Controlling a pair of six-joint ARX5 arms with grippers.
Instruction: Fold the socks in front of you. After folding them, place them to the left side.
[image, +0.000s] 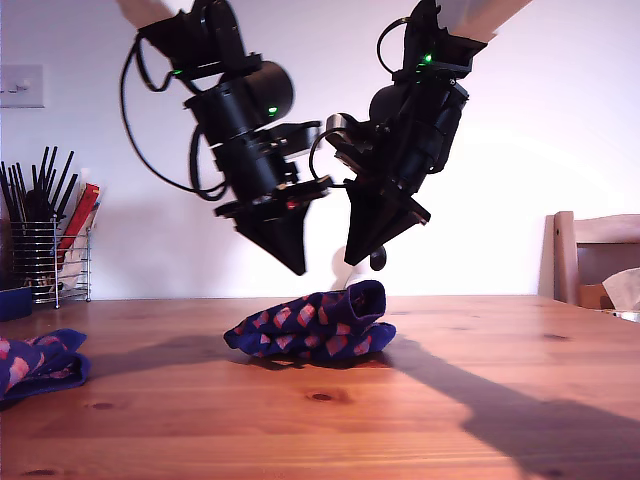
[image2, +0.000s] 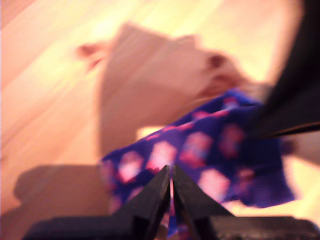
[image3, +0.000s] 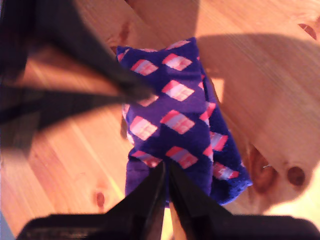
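Observation:
A navy-purple sock (image: 315, 330) with pink-red diamonds lies bunched and folded over on the wooden table (image: 480, 380), near the middle. Another patterned sock bundle (image: 40, 365) lies at the exterior view's left edge. Two black arms hang above the middle sock, their tips (image: 300, 266) (image: 352, 258) apart from it and from each other. My first gripper (image2: 171, 174) is shut and empty over the sock (image2: 200, 155); this view is blurred. My second gripper (image3: 166, 169) is also shut and empty over the sock (image3: 170, 115). Each wrist view shows the other arm's finger.
A wire rack of dark utensils (image: 45, 250) and a blue container (image: 15, 300) stand at the back on the exterior view's left. A wooden chair (image: 595, 260) and a white tissue (image: 625, 288) are at that view's right edge.

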